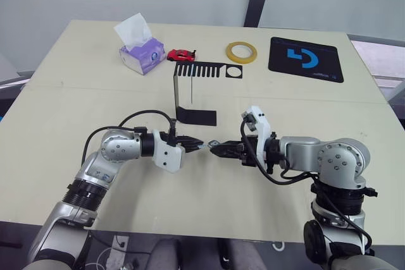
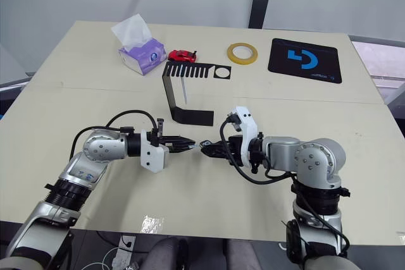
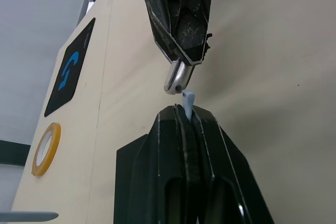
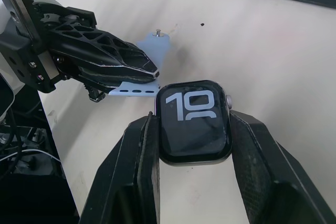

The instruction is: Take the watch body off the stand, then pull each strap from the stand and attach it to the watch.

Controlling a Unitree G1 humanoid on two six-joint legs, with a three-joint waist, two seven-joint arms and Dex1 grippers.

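The watch body (image 4: 194,121), dark screen up with a silvery rim, sits clamped between the fingers of my right gripper (image 1: 215,150). Facing it tip to tip, my left gripper (image 1: 197,145) is shut on a pale blue-grey strap (image 4: 137,91) with small holes. The strap's end (image 3: 188,101) pokes out just short of the watch body's edge (image 3: 176,77). Both grippers hover low over the table in front of the black stand (image 1: 188,116). A second thin pale strap (image 1: 190,91) hangs from the stand's slotted top bar.
At the back of the table (image 1: 76,112) stand a purple tissue box (image 1: 140,52), a red toy car (image 1: 181,54), a yellow tape ring (image 1: 242,52) and a black mouse pad (image 1: 306,59) with a blue logo.
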